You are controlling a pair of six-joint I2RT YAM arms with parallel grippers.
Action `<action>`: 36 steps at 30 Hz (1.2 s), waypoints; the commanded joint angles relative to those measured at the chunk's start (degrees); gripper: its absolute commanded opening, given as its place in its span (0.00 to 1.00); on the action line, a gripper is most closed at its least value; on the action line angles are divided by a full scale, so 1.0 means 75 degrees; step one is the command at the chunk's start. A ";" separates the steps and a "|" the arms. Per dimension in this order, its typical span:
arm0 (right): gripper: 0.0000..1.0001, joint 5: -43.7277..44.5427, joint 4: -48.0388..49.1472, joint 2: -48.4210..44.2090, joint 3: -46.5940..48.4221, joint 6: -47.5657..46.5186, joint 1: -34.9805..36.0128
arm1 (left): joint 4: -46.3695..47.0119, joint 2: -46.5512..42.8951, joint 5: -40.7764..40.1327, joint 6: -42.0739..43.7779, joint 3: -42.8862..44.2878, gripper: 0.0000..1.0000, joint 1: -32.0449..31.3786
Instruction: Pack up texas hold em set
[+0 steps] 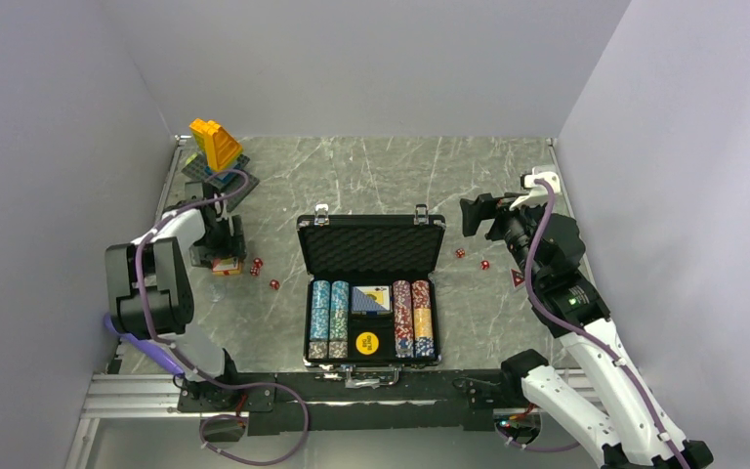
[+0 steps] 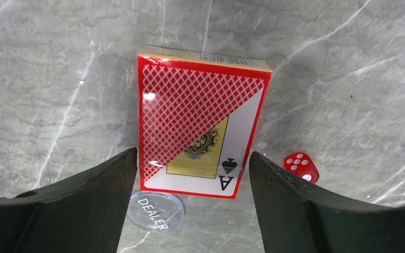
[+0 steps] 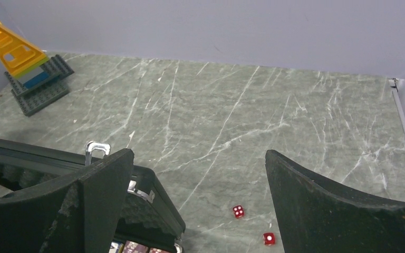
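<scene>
The left hand (image 2: 193,153) straddled the red card deck (image 2: 200,126), grip impossible to tell; the right hand (image 3: 198,153) hung released, red dice (image 3: 238,211) below

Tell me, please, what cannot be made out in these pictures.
- Top view: red card deck mostly under the left hand; dice pips too small.
- Left wrist: dealer button partly behind a finger.
- Right wrist: case interior mostly below the frame edge.

Yellow plastic toy brick tower w/ blue layer (image 1: 215,145) stands on dark grey studded baseplate (image 3: 37,97), far-left corner of grey marble-look tabletop (image 1: 381,176); plain grey walls (image 1: 371,59) around.
</scene>
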 commanded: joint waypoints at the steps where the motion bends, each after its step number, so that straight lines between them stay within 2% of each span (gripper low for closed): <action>1: 1.00 -0.0112 0.0186 0.0022 0.0348 -0.0099 -0.0006 | -0.0043 0.0134 -0.0191 0.0018 0.0320 0.81 -0.0120; 5: 1.00 -0.0129 0.0154 0.0001 0.0374 -0.0140 -0.0017 | -0.0113 0.0290 -0.0396 0.0076 0.0365 0.79 -0.0275; 12: 1.00 -0.0045 0.0099 -0.0093 0.0384 -0.0142 -0.0019 | -0.0329 0.0566 -0.0655 0.0106 0.0455 0.66 -0.0369; 19: 1.00 0.0137 -0.0101 0.0000 0.0486 0.0064 -0.0019 | -0.0421 0.0366 -0.0671 0.0066 0.0456 0.18 -0.0372; 22: 1.00 0.0179 -0.0137 -0.0019 0.0513 0.0134 -0.0009 | -0.0400 0.0056 -0.0710 0.0028 0.0424 0.02 -0.0387; 29: 1.00 0.0135 -0.0206 -0.0050 0.0585 0.0235 -0.0020 | -0.0290 -0.0943 -0.0735 -0.0066 0.0311 0.00 -0.0427; 36: 0.99 -0.0184 -0.0499 0.0176 0.0814 0.0393 -0.0023 | -0.0114 -0.2500 -0.0693 -0.0045 0.0072 0.00 -0.0689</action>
